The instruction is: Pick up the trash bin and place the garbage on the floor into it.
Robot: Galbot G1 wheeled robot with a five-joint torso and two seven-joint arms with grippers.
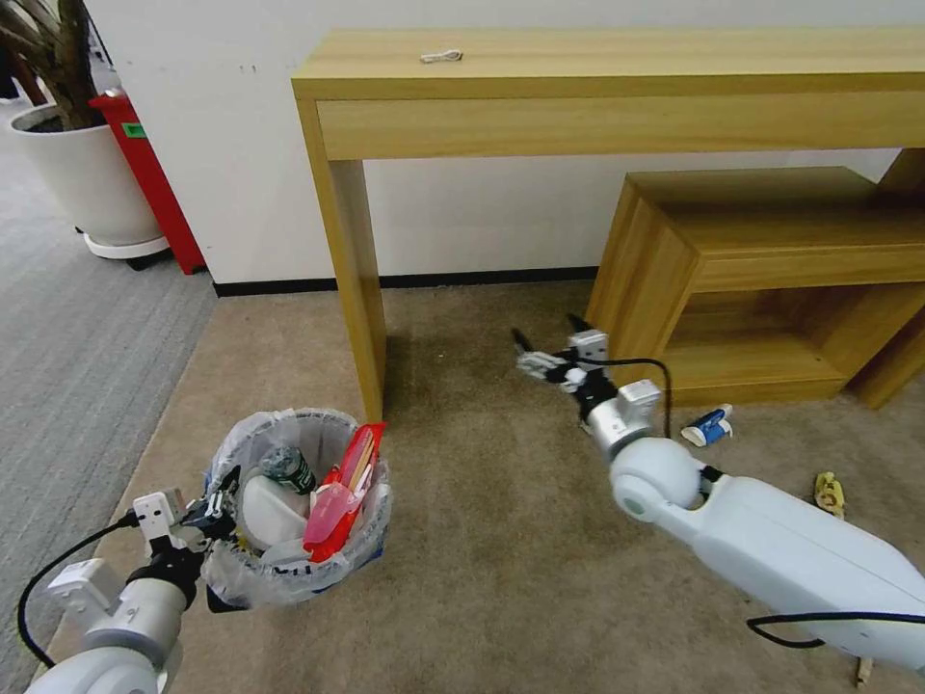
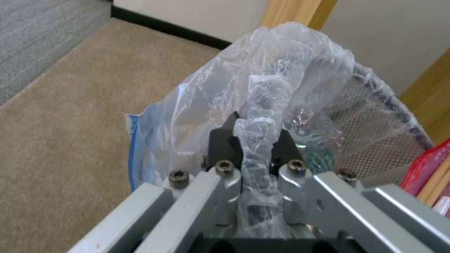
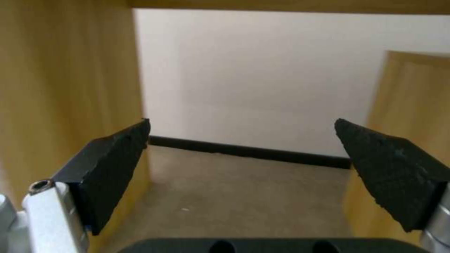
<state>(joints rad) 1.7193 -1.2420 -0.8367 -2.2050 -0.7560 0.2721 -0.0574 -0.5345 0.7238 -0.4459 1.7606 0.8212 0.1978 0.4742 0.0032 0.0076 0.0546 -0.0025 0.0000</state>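
Translucent plastic bunched between the left gripper's (image 2: 255, 140) pads hides the trash bin's (image 1: 289, 569) rim, on which the gripper is clamped. The left wrist view shows the bin's dark mesh wall; the head view shows it held up off the floor (image 1: 482, 559) beside the table leg (image 1: 358, 289), holding a red wrapper (image 1: 339, 496) and bottle (image 1: 287, 467). Right gripper (image 1: 549, 339), spread wide and empty, hovers near the low shelf (image 1: 761, 280); a blue-white carton (image 1: 708, 425) lies beyond it.
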